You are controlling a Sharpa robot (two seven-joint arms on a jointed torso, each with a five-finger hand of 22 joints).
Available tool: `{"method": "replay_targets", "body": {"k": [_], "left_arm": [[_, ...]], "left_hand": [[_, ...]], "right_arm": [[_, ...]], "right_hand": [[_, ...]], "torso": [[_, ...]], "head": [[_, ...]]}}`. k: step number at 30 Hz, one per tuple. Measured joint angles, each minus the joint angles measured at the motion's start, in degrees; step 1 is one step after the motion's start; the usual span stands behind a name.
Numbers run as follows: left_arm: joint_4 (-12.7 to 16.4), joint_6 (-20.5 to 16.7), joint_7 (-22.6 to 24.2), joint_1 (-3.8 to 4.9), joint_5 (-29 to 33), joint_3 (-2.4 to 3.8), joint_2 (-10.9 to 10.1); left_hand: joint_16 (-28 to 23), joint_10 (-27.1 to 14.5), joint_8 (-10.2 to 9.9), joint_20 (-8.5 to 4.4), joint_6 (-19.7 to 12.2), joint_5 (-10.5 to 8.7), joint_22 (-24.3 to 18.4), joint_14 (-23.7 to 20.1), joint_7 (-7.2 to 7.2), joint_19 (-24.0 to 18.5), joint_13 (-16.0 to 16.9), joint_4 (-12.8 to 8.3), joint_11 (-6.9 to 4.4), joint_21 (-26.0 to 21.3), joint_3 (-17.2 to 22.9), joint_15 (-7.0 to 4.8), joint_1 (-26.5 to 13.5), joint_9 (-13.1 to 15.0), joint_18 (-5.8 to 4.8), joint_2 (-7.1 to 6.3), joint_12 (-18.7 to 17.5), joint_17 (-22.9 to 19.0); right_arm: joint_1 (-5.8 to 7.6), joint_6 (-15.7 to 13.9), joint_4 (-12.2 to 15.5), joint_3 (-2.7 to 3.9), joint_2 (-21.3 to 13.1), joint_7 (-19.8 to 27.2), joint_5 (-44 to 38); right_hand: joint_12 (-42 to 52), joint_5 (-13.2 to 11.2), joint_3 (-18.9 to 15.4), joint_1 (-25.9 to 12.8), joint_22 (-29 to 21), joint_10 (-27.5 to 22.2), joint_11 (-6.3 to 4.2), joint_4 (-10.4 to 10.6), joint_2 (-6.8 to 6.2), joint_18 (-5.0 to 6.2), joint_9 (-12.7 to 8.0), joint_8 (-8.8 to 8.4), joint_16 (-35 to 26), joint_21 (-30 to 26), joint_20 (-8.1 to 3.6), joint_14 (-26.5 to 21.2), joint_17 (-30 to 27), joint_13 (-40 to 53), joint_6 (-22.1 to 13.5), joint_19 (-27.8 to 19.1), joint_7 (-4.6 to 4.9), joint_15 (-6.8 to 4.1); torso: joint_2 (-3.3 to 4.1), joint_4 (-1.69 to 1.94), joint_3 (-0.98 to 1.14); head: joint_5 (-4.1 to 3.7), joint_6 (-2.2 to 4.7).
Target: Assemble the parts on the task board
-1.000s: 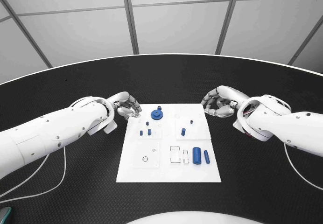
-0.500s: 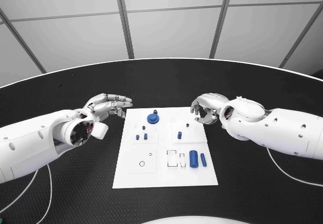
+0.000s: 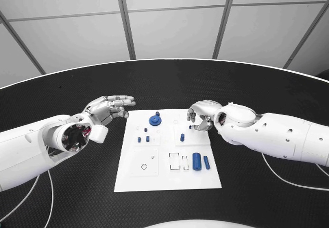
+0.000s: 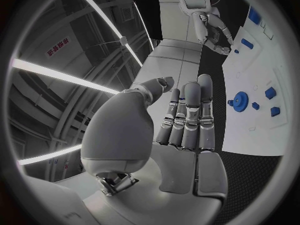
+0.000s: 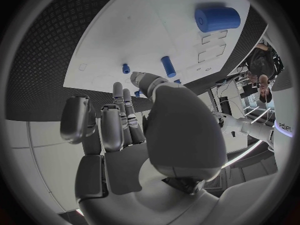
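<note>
The white task board [image 3: 158,178] lies in the middle of the black table. On it are a round blue part [image 3: 155,120] near the far edge, small blue pegs [image 3: 142,139] and another peg [image 3: 182,137], and a thick blue cylinder [image 3: 197,160] beside a thin blue bar [image 3: 206,162]. My left hand [image 3: 110,105] hovers off the board's far left corner with fingers stretched out, holding nothing. My right hand [image 3: 200,114] hangs over the board's far right corner, fingers loosely bent, nothing in it. The right wrist view shows the cylinder [image 5: 217,19] and a peg [image 5: 168,66] beyond that hand [image 5: 125,130].
Empty outlined slots [image 3: 177,160] and a ring mark [image 3: 144,166] sit on the board's near half. Black table [image 3: 75,199] surrounds the board on all sides. Both white forearms flank the board. In the left wrist view the board [image 4: 265,50] lies beside the left hand [image 4: 184,120].
My right hand has moved left, from beside the board to over its far right corner. My left hand has drawn away from the board's corner and risen.
</note>
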Motion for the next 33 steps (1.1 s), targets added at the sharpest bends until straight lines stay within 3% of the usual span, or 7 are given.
{"method": "replay_targets", "body": {"k": [9, 33], "left_arm": [[1.2, 0.46, -0.07, 0.01, 0.22, 0.0, -0.29], [1.78, 0.68, -0.59, 0.02, 0.24, 0.01, -0.92]], "left_hand": [[0.0, 0.0, 0.0, 0.0, 0.0, 0.0, -0.1, -0.07, 0.0, 0.0, 0.0, 0.0, 0.0, 0.0, 0.0, -0.07, 0.22, -0.01, 0.0, 0.22, 0.22, -0.05], [0.0, -0.01, 0.0, 0.0, -0.01, 0.0, -0.13, -0.26, -0.01, 0.0, -0.01, -0.16, 0.0, -0.26, -0.16, 0.14, 0.22, -0.02, -0.01, 0.22, 0.22, -0.1]], "right_arm": [[-0.39, 0.29, -0.96, 0.0, 1.27, 0.27, -0.03], [-0.85, 2.3, -2.78, -0.01, 1.96, -0.8, -0.04]], "right_hand": [[0.0, 0.0, 0.17, 0.0, 0.0, 0.14, 0.13, -0.17, 0.0, 0.0, 0.08, 0.0, 0.0, -0.01, 0.0, 0.0, 0.0, -0.29, 0.0, 0.0, 0.0, 0.0], [-0.22, 0.23, 0.47, 0.0, -0.02, 0.38, 0.04, -0.48, 0.0, 0.0, 0.14, 0.0, 0.0, 0.27, 0.0, 0.0, 0.0, -0.73, 0.2, 0.0, 0.19, 0.0]], "torso": [[0.0, 0.19, 0.11], [-0.04, 0.41, 0.07]], "head": [[-0.08, -0.19], [-0.25, -0.93]]}}
